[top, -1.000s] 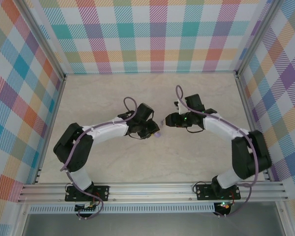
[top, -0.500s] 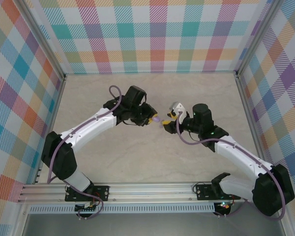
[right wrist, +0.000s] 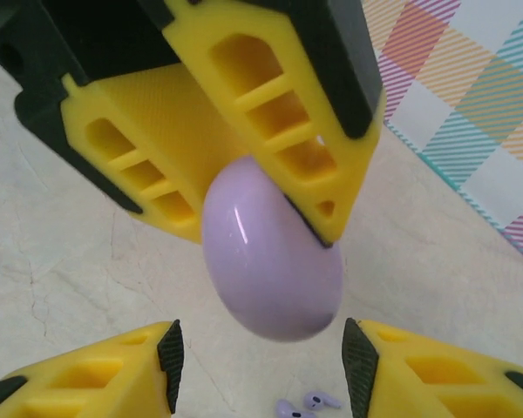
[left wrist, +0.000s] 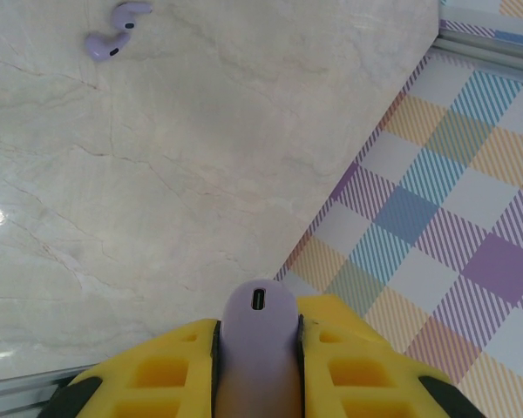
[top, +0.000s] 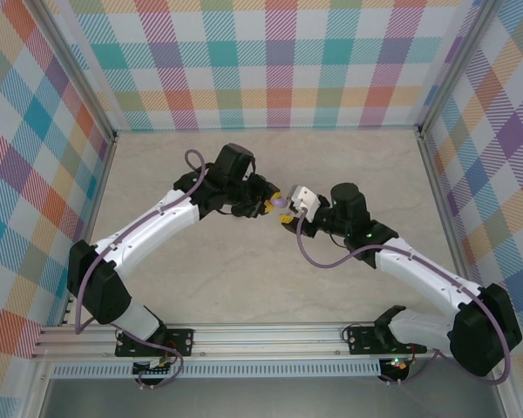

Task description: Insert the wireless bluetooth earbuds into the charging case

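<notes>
My left gripper (top: 275,202) is shut on the lavender charging case (top: 282,201), held closed above the table. In the left wrist view the case (left wrist: 259,344) sits between the yellow fingers (left wrist: 157,379) with its charging port facing outward. My right gripper (top: 289,214) is open just beside the case. In the right wrist view its black pads (right wrist: 170,366) stand either side of the space below the case (right wrist: 270,252), not touching it. Two lavender earbuds (left wrist: 115,35) lie loose on the table, and they appear again (right wrist: 307,405) under the case.
The marble-patterned tabletop (top: 270,287) is ringed by checked walls (top: 279,61) with metal rails at their feet (top: 436,174). Both arms meet near the middle of the table, slightly toward the back.
Both arms have risen higher above the table. The left gripper carried the case with it, and the right gripper closed in on the case with its jaws a little wider.
</notes>
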### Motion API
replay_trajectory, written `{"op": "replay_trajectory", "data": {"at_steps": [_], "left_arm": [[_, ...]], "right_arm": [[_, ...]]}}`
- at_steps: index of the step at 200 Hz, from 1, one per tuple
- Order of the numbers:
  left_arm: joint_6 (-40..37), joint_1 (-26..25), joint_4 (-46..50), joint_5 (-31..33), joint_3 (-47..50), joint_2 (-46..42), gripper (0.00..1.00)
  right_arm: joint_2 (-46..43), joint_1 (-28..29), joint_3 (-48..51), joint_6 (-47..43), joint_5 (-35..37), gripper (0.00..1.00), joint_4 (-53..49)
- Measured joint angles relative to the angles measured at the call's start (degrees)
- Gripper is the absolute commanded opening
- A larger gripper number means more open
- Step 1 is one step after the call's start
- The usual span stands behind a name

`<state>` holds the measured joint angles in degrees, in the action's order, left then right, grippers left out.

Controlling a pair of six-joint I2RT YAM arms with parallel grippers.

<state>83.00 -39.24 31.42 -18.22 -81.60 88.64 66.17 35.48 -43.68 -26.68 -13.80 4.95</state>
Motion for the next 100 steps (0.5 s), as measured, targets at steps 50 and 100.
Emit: {"op": "replay_trajectory", "data": {"at_steps": [50, 100], "left_arm": [[1.7, -0.2, 0.0, -0.8, 0.0, 0.0, 0.09], [3.0, -0.4, -0.5, -0.7, 0.2, 0.0, 0.09]], "right_arm": [[1.9, 0.6, -2.7, -2.2, 1.2, 0.50, -0.1], [3.5, 1.0, -4.6, -3.4, 1.4, 0.39, -1.3]]}}
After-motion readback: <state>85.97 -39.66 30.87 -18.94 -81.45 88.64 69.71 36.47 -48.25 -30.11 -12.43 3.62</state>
